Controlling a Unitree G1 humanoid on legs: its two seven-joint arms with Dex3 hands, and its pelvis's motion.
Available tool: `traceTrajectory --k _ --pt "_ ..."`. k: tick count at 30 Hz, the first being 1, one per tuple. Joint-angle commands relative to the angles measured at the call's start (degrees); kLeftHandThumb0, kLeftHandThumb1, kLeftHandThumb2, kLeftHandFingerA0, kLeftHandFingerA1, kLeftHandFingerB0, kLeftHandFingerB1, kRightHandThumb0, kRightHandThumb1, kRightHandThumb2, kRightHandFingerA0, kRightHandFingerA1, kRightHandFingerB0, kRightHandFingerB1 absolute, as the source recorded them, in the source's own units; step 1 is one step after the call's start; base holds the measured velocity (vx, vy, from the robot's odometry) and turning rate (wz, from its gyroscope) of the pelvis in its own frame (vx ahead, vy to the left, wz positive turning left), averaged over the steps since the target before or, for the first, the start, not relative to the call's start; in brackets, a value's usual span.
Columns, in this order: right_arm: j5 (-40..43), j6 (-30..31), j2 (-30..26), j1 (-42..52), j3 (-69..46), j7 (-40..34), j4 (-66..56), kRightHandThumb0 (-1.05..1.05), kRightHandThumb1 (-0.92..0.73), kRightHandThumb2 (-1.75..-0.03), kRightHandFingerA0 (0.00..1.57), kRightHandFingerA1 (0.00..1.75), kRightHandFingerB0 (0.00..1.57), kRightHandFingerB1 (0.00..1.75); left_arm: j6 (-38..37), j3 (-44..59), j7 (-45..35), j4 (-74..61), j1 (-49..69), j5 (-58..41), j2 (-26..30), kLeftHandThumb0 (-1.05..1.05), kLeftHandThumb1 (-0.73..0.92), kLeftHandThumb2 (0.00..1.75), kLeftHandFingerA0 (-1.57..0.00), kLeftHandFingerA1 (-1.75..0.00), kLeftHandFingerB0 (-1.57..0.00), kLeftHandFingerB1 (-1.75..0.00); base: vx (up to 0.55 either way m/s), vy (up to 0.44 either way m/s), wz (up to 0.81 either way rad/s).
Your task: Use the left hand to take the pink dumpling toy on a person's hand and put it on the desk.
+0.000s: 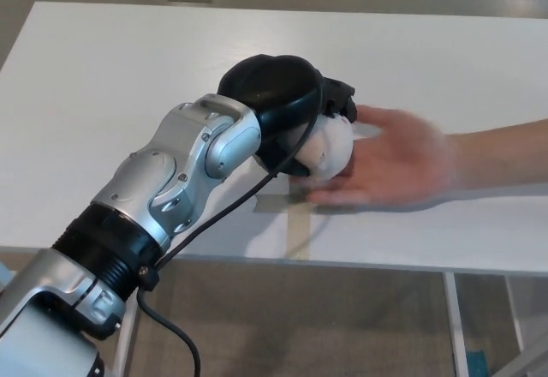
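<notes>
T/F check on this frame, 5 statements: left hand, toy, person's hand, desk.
1. The left hand is closed around the dumpling toy. True.
2. The toy lies on the desk, clear of both hands. False: it is in the robot's grasp, above the desk.
3. The person's hand reaches in from picture right, palm up. True.
4. The robot's right hand is holding the desk edge. False: no right hand is in view.
5. The person's hand is sharp and crisp. False: it is motion-blurred.
</notes>
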Motion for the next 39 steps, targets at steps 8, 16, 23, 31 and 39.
traceTrajectory --k 8,16,23,31,39 --pt "-0.41 0.23 -0.56 0.59 0.09 0.78 -0.22 -0.4 -0.58 -0.89 0.32 0.5 0.29 0.48 -0.96 0.49 0.87 1.0 -0.47 1.48 -0.4 -0.37 0.64 0.63 -0.75 -1.53 -0.81 -0.56 0.0 0.0 0.0" --pt "-0.21 0.5 -0.48 0.44 -0.21 0.64 -0.02 -0.39 -0.57 -0.89 0.31 0.5 0.25 0.47 -1.08 0.56 0.85 1.11 -0.59 1.7 -0.26 -0.36 0.63 0.6 -0.74 -1.55 -0.81 -0.54 0.0 0.0 0.0" --pt "-0.16 0.66 -0.42 0.5 -0.36 0.45 -0.11 -0.4 -0.57 -0.88 0.31 0.5 0.28 0.48 -0.87 0.6 0.5 0.72 -0.68 1.78 -0.42 -0.35 0.62 0.63 -0.76 -1.53 -0.83 -0.6 0.0 0.0 0.0" --pt "-0.51 0.34 -0.48 0.44 0.02 0.36 -0.24 -0.39 -0.57 -0.89 0.32 0.5 0.27 0.48 -1.57 3.76 -1.2 -2.65 -3.7 -0.14 0.94 -0.27 0.73 0.61 -0.67 -1.63 -0.89 -0.64 0.0 0.0 0.0" --pt "-0.24 0.37 -0.29 0.66 -0.24 0.4 -0.17 -0.41 -0.58 -0.88 0.33 0.5 0.3 0.48 -4.59 11.41 -1.16 -8.68 -6.55 -4.06 4.77 -0.28 0.72 0.62 -0.68 -1.62 -0.89 -0.61 0.0 0.0 0.0"
